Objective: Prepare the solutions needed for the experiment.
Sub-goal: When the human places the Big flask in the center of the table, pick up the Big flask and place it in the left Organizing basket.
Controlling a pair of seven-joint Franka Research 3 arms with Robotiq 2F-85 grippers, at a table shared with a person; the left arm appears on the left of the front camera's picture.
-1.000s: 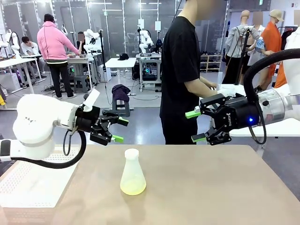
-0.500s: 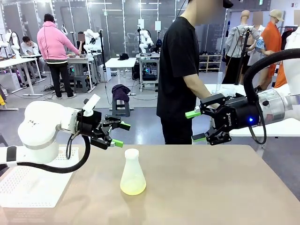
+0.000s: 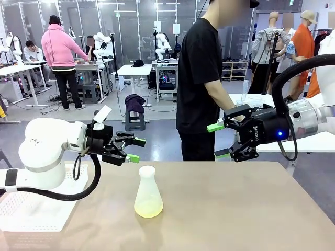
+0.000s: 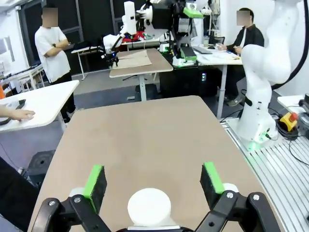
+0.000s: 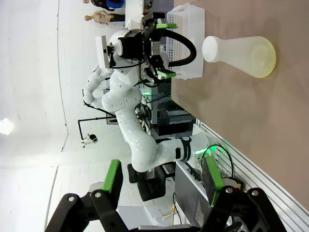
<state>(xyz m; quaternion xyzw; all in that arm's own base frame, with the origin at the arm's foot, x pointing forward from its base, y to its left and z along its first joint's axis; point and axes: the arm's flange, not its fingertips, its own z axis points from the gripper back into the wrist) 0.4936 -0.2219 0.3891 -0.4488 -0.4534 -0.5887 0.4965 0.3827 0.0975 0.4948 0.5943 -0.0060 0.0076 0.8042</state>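
Note:
A frosted conical flask (image 3: 148, 193) stands upright on the tan table (image 3: 235, 209), left of the middle, with the pale yellow-green solutions (image 3: 148, 209) tinting its wide base. My left gripper (image 3: 135, 149) hovers open just above and to the left of the flask's neck, pointing right, with nothing in it. In the left wrist view that gripper (image 4: 152, 180) has its green pads (image 4: 94, 181) spread wide over the tabletop. My right gripper (image 3: 216, 141) hangs open and empty in the air at the far right, over the table's right side. In the right wrist view the right gripper (image 5: 163, 178) faces the flask (image 5: 239, 54) from well off.
A white perforated tray (image 3: 31, 206) lies at the table's left edge, under my left arm. A person in a black shirt (image 3: 201, 78) stands at the far side, turned toward another table on the right. A small white round disc (image 4: 148, 208) shows low between the left fingers.
My left gripper has dropped slightly and its arm has turned a little over the tray. The person has shifted a bit to the left. The right arm and the flask have not moved.

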